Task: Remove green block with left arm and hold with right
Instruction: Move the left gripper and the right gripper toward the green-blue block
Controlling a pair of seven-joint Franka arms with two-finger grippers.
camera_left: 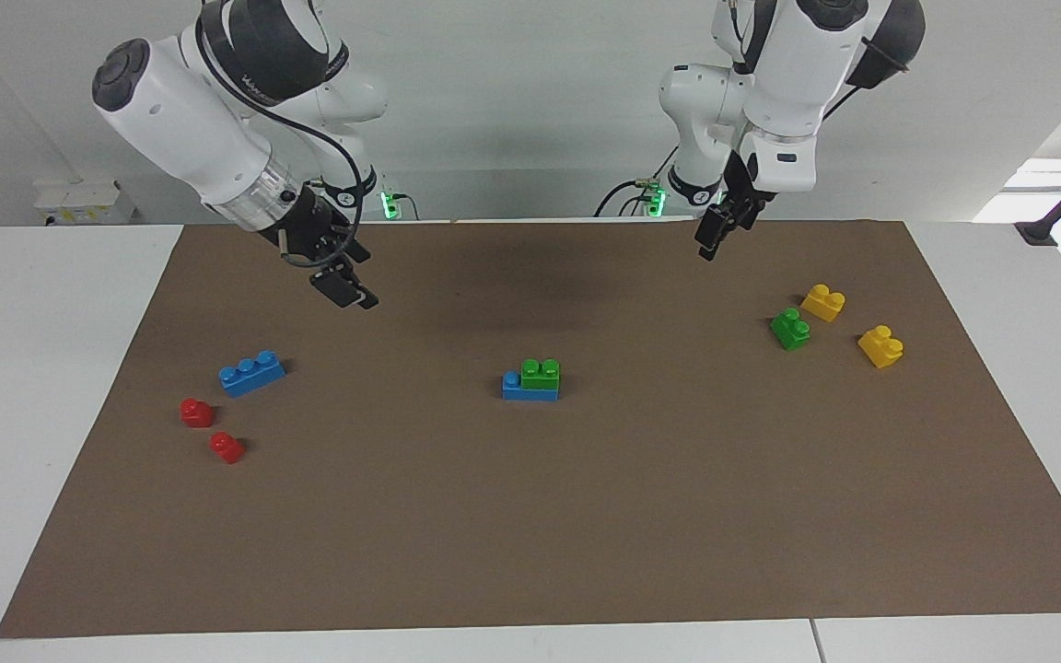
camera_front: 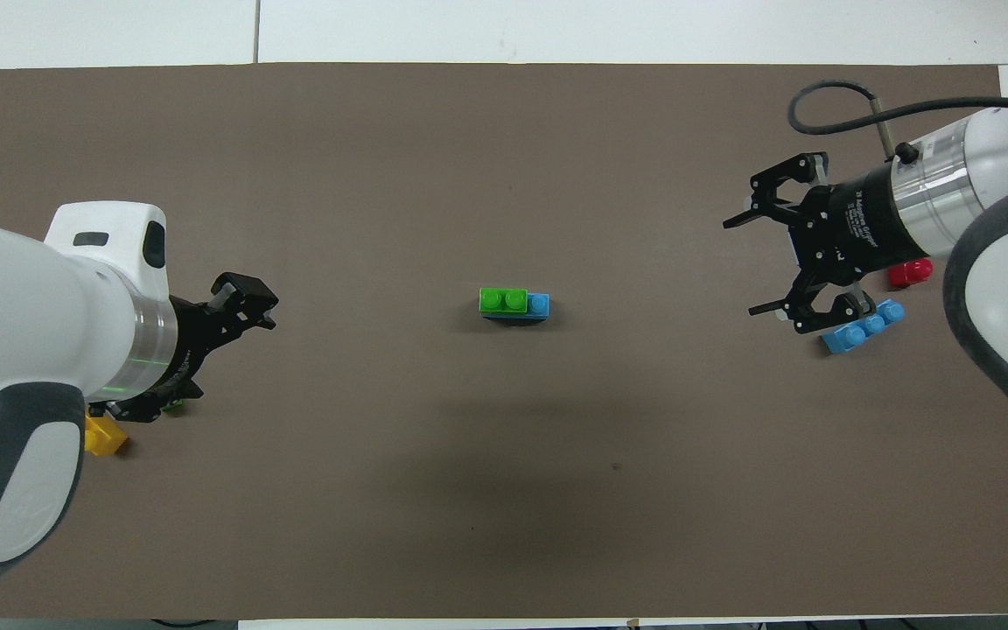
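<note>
The green block (camera_left: 541, 372) (camera_front: 503, 300) sits stacked on a blue brick (camera_left: 530, 391) (camera_front: 538, 304) at the middle of the brown mat (camera_left: 586, 516). One blue stud stays uncovered at the right arm's end of the stack. My left gripper (camera_left: 710, 241) (camera_front: 248, 302) hangs open and empty over the mat, between the stack and the left arm's end. My right gripper (camera_left: 346, 287) (camera_front: 751, 262) hangs over the mat toward the right arm's end, open with nothing between its fingers. Neither gripper touches the stack.
A darker green brick (camera_left: 790, 329) and two yellow bricks (camera_left: 822, 302) (camera_left: 880, 346) lie at the left arm's end, mostly hidden under that arm in the overhead view. A loose blue three-stud brick (camera_left: 251, 372) (camera_front: 861, 331) and two red bricks (camera_left: 196, 412) (camera_left: 227, 447) lie at the right arm's end.
</note>
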